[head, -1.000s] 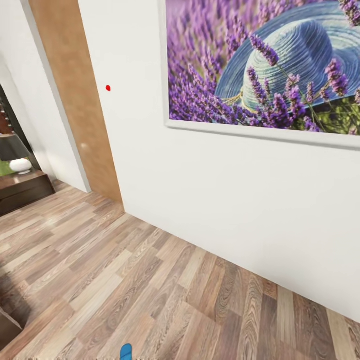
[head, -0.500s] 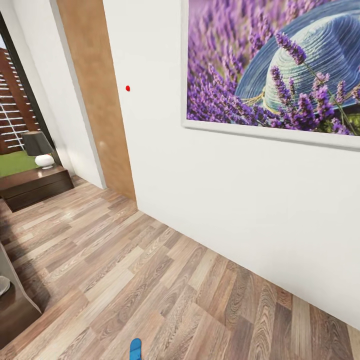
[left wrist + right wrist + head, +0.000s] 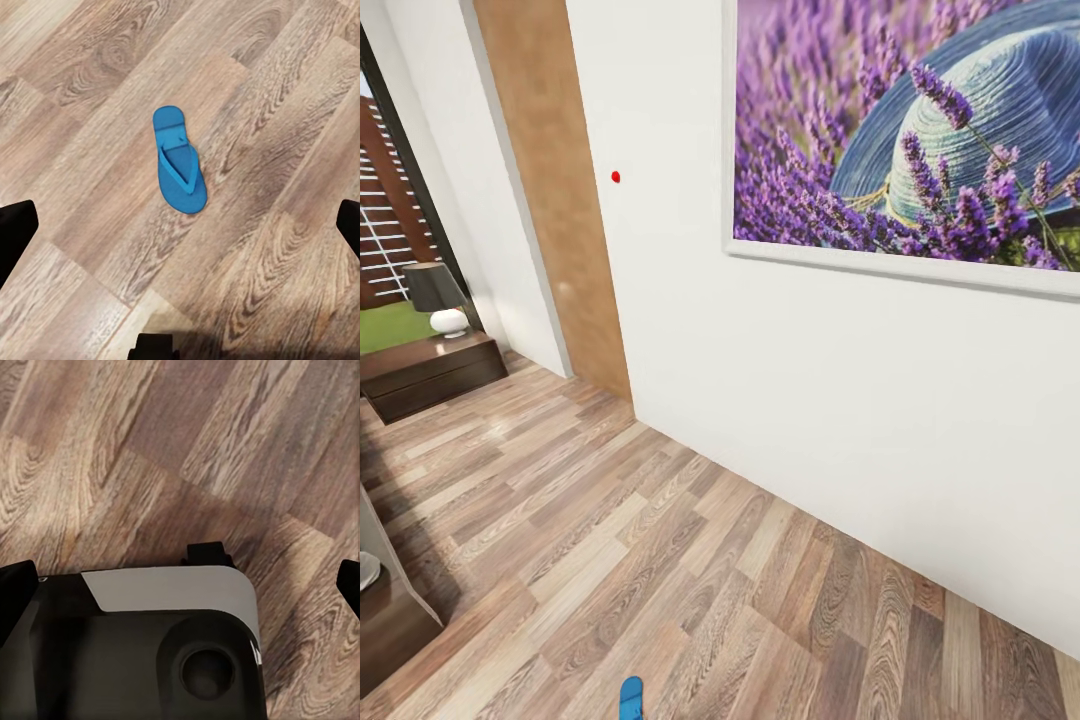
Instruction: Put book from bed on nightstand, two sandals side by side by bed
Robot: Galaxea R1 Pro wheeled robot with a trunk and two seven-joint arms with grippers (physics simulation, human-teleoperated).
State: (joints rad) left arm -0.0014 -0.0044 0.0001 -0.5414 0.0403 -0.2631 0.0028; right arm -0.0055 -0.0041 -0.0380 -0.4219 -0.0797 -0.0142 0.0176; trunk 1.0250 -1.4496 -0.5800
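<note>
Sandal (image 3: pixel 179 162) flat on wood floor (image 3: pixel 90 112), left claw (image 3: pixel 180 225) spread, right claw (image 3: pixel 180 585) spread.

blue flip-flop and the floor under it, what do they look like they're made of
The bright blue flip-flop sandal looks like soft foam or rubber: one flat matte colour, a thin moulded strap, no stitching or weave. The brown plank floor looks like wood or wood-look laminate: staggered boards with swirling grain and a slight satin sheen. A render cannot settle which.
</note>
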